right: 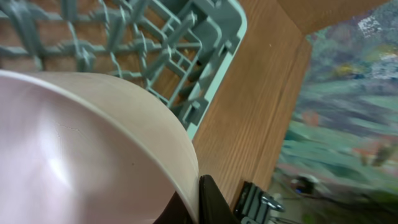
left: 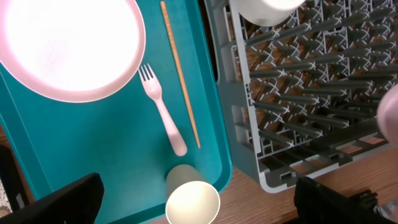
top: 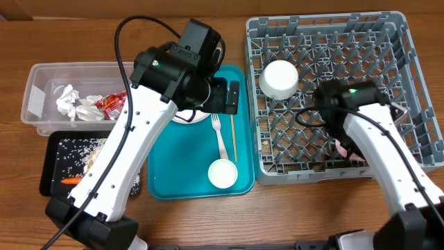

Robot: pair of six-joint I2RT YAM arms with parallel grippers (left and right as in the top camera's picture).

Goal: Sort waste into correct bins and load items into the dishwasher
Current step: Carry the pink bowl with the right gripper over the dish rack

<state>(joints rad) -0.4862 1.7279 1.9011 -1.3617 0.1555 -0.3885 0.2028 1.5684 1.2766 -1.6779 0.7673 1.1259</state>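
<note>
The grey dish rack (top: 395,42) holds an upturned white bowl (top: 279,78) at its left. My right gripper (top: 345,146) is over the rack's front and is shut on the rim of a pink dish (right: 74,149), with its fingers (right: 198,199) pinching the edge. My left gripper (top: 225,97) hangs open and empty above the teal tray (top: 166,177). In the left wrist view the gripper (left: 198,186) is above a pink plate (left: 68,43), a white fork (left: 161,109), a wooden chopstick (left: 180,74) and a small white cup (left: 191,199).
The clear tub (top: 41,83) at the left holds crumpled napkins (top: 73,104) and a red wrapper (top: 111,103). The black tray (top: 52,167) in front of it holds rice and an orange carrot (top: 69,181). The left arm hides part of both.
</note>
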